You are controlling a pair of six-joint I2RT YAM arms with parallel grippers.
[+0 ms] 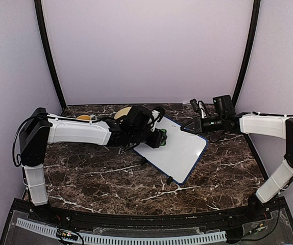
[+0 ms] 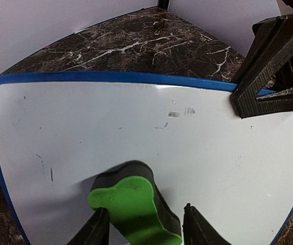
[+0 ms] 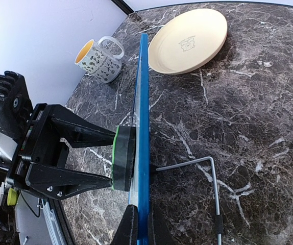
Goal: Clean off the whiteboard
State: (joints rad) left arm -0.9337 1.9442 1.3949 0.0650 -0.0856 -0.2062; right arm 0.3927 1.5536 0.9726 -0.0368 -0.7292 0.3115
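Note:
The whiteboard [image 1: 179, 149] has a blue frame and stands tilted on the marble at centre. In the left wrist view the whiteboard [image 2: 136, 112] carries faint dark smudges [image 2: 179, 113] and short strokes [image 2: 48, 172]. My left gripper [image 1: 159, 137] is part open at a green eraser [image 2: 128, 201], whose black felt is pressed flat on the board face. My right gripper [image 1: 186, 127] is shut on the board's far edge. In the right wrist view its gripper [image 3: 143, 224] pinches the blue frame [image 3: 143, 102] edge-on, and the eraser [image 3: 122, 157] sits against the board's left side.
A round yellow plate [image 3: 190, 41] and a patterned mug [image 3: 99, 58] stand behind the board at the back left. The plate [image 1: 122, 112] and mug [image 1: 87, 118] also show in the top view behind my left arm. The board's bent wire leg [image 3: 214, 178] rests on the marble.

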